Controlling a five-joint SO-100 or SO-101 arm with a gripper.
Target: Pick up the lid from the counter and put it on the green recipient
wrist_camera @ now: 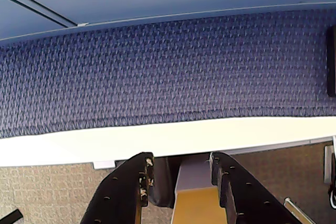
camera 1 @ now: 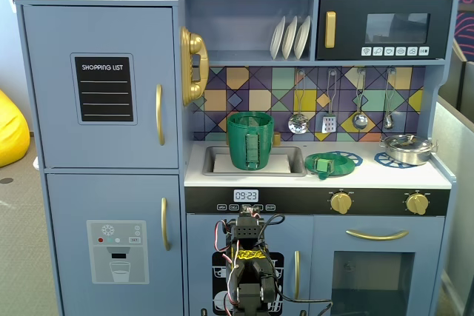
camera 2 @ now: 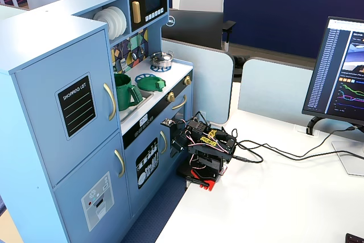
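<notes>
The lid (camera 1: 324, 164) lies on a blue burner circle (camera 1: 342, 158) of the toy kitchen's table (camera 1: 385, 176), at 3 o'clock from the green recipient (camera 1: 250, 140) standing in the sink (camera 1: 215, 160). The claw (wrist_camera: 181, 169) is spread and empty, low before the cabinet.

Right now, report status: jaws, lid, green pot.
Gripper low by the cabinet front, jaws apart, empty. Lid on the counter over a blue burner ring. Green recipient upright in the sink, mouth open. Nothing blocking the lid.
</notes>
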